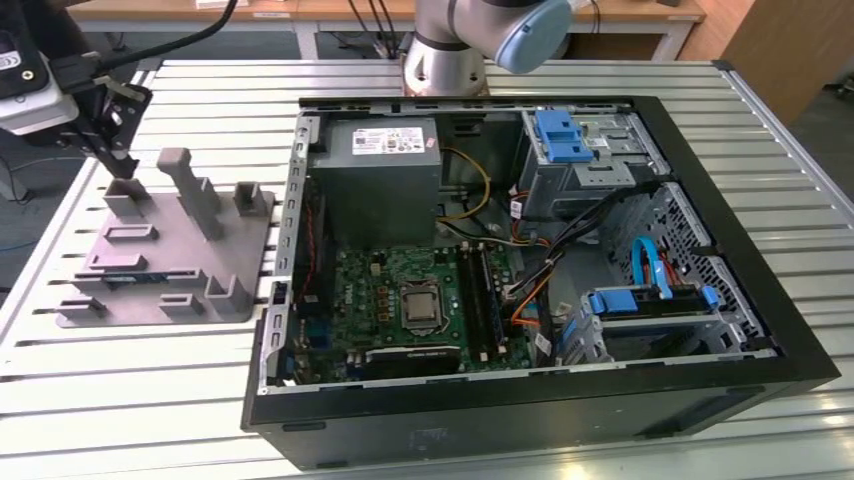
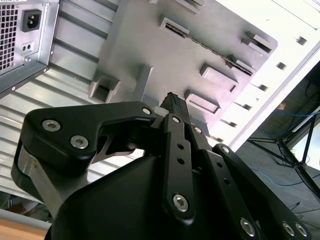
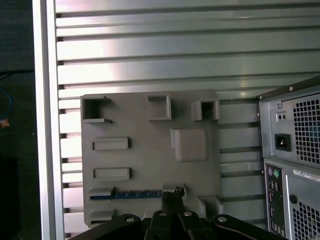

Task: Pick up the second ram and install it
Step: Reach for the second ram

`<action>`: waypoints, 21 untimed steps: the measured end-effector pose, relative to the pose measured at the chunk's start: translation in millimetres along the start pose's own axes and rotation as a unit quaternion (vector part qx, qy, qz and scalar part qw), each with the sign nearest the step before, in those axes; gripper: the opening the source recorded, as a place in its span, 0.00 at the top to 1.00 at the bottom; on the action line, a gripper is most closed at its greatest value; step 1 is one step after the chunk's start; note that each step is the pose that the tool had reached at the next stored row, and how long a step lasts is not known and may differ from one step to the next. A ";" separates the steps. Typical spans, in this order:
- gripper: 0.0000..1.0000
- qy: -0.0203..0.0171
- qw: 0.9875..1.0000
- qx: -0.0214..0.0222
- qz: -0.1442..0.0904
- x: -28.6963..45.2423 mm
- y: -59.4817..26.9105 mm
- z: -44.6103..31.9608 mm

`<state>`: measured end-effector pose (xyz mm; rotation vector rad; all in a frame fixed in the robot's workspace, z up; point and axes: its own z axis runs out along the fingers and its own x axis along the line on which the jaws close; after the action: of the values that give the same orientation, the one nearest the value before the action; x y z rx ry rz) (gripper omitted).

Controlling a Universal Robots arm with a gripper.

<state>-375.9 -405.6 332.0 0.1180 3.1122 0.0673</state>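
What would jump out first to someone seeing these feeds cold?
The open computer case with its green motherboard dominates the middle of the exterior view. At that view's left sits the grey tray with the blue ram stick lying in it, and the claw poised above the tray.

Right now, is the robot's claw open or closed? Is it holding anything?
Gripper: closed, holding nothing. It hangs over the grey tray, and the blue memory stick lies in that tray.
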 end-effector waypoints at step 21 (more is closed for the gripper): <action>0.90 0.000 1.000 0.000 0.000 20.2 -5.5 16.3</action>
<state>-396.0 -408.9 314.9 0.1179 3.1124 0.0672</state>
